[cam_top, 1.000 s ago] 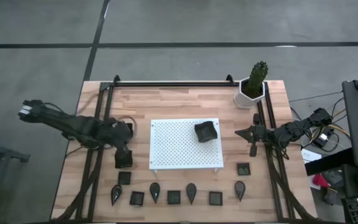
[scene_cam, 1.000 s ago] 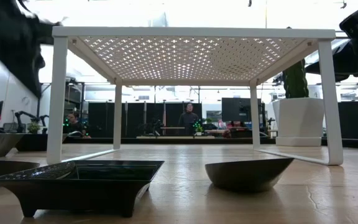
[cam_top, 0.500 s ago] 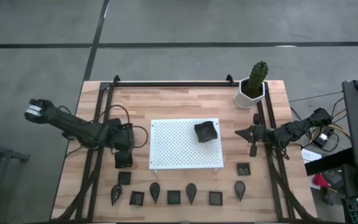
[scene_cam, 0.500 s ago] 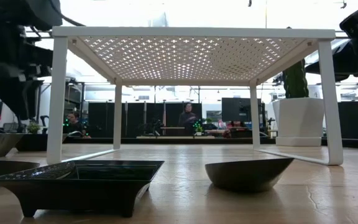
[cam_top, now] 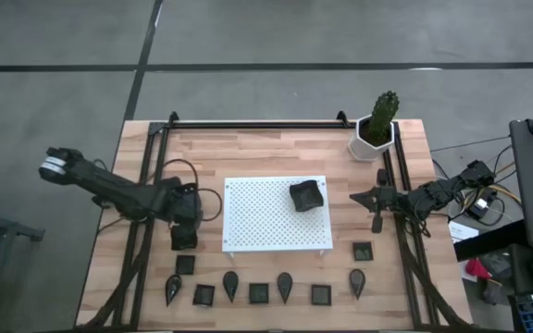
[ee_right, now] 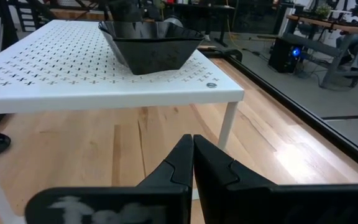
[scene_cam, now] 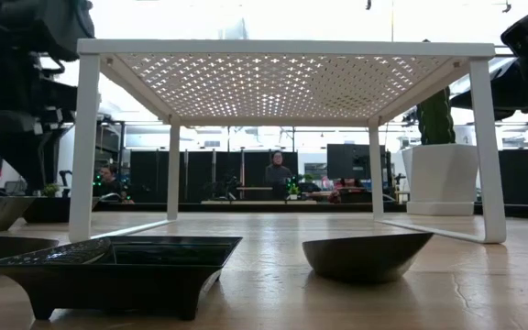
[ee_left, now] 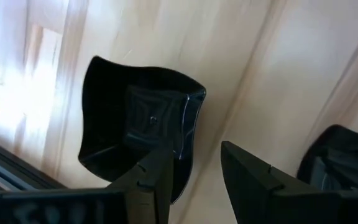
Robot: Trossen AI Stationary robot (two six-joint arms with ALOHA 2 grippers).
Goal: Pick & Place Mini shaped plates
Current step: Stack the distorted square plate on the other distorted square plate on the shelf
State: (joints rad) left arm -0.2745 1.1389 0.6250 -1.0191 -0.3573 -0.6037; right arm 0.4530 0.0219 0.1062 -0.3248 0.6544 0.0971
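Both arms are dark, almost black, and built of slim jointed segments. The left arm (cam_top: pixel 109 188) has a light grey block with small markings at its outer end, and a thin black cable makes a loop near its wrist. The left claw (ee_left: pixel 194 177) has two flat black fingers (ee_left: pixel 157 180) with angular, stepped inner edges. The right arm (cam_top: pixel 433 194) carries a bundle of cables with some orange and white wires near its base. The right claw (ee_right: pixel 192 155) has two matte black fingers which taper to thin pointed tips.
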